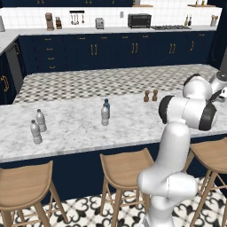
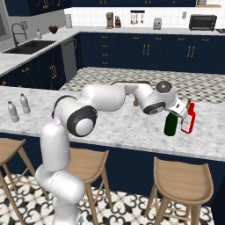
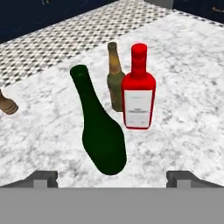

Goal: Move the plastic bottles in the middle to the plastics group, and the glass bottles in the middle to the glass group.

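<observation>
Beside the red bottle [image 3: 138, 94], green bottle [image 3: 99, 127] upright.

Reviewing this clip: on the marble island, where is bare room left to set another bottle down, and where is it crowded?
Bare marble island runs wide between the pair of grey bottles and the two middle bottles, and again from those toward the brown shakers. It is crowded at the right end, where the green bottle, red bottle and brown bottle stand close under the open gripper.
</observation>
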Available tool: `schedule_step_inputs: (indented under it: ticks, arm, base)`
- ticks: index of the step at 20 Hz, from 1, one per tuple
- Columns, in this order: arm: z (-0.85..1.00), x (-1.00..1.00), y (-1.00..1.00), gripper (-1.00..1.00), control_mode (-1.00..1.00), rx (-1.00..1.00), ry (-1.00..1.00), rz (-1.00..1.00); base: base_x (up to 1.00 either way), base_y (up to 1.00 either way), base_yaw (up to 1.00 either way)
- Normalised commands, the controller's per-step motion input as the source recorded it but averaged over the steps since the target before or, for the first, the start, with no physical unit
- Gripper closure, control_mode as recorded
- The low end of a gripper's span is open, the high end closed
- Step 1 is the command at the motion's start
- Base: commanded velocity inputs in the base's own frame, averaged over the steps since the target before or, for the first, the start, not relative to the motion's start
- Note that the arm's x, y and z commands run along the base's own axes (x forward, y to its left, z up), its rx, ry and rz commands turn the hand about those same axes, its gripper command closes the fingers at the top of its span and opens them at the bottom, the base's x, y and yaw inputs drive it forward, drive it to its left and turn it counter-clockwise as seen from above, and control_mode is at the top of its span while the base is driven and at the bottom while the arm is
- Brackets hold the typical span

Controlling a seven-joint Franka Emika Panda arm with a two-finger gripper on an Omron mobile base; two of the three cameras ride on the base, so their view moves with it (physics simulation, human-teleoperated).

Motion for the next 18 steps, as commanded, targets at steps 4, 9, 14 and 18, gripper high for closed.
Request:
schedule_step_inputs:
  ticks: [4, 9, 14, 18]
  arm:
    - [0.24, -0.77, 0.51, -1.00, -1.00, 0.00, 0.00, 0.00]
    - [0.27, -0.59, 0.79, -1.00, -1.00, 0.00, 0.06, 0.01]
    - [0.53, -0.06, 0.99, -1.00, -1.00, -0.03, 0.33, 0.08]
    - [0.40, 0.00, 1.00, -1.00, -1.00, -0.01, 0.50, 0.19]
  base:
    - [0.00, 0.00, 0.00]
    - [0.00, 0.00, 0.00]
    - [0.00, 0.00, 0.00]
    - [0.00, 0.00, 0.00]
